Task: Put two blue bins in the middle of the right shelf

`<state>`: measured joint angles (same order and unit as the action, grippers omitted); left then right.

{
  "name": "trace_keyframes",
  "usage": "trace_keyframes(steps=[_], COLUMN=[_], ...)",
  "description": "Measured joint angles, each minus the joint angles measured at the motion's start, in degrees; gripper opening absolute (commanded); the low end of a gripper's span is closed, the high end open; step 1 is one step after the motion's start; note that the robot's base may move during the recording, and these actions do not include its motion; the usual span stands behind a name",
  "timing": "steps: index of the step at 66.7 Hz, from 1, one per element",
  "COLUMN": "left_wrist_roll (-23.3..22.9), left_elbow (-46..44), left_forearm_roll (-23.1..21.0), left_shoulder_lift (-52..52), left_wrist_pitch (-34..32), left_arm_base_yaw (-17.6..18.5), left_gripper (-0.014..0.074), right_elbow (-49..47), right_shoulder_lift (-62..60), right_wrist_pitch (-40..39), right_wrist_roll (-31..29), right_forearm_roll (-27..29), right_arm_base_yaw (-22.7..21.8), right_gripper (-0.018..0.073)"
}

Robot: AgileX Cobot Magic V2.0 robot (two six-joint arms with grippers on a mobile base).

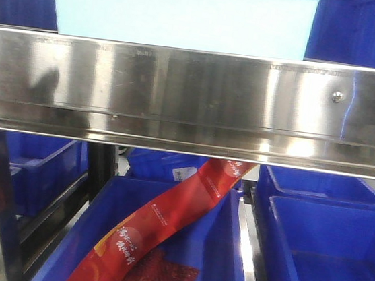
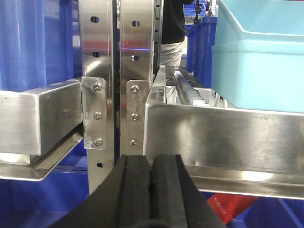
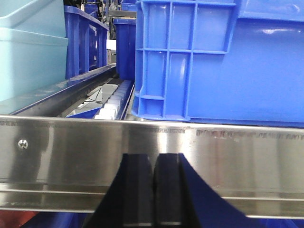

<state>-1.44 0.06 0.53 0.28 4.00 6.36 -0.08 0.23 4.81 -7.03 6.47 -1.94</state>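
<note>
A pale blue bin (image 1: pixel 182 11) stands on the steel shelf above the front rail. It also shows at the right of the left wrist view (image 2: pixel 259 71) and at the left of the right wrist view (image 3: pixel 31 57). To its right on the same shelf stands a dark blue ribbed bin (image 3: pixel 218 61). My left gripper (image 2: pixel 151 164) is shut and holds nothing, in front of and below the shelf rail near the uprights. Below the rail under the dark blue bin, my right gripper (image 3: pixel 153 161) is also shut and holds nothing. Neither gripper touches a bin.
The wide steel rail (image 1: pixel 193 94) crosses the front view. Below it sit several dark blue bins (image 1: pixel 326 265); the middle one (image 1: pixel 218 259) holds red packets (image 1: pixel 164 226). Perforated steel uprights (image 2: pixel 97 71) join two shelf units. A person (image 2: pixel 172 28) stands far behind.
</note>
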Motion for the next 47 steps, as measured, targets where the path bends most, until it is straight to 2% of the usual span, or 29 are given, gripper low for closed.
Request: trace_keyframes(steps=[47], left_wrist_roll=[0.00], left_elbow=[0.00], left_forearm_roll=[0.00], left_shoulder_lift=[0.00], left_wrist_pitch=[0.00], left_arm_base_yaw=[0.00], left_gripper=[-0.0111], right_elbow=[0.00], right_shoulder_lift=[0.00], right_wrist_pitch=[0.00], right_wrist_roll=[0.00], right_forearm_roll=[0.09], right_arm_base_yaw=[0.00], right_gripper=[-0.0162])
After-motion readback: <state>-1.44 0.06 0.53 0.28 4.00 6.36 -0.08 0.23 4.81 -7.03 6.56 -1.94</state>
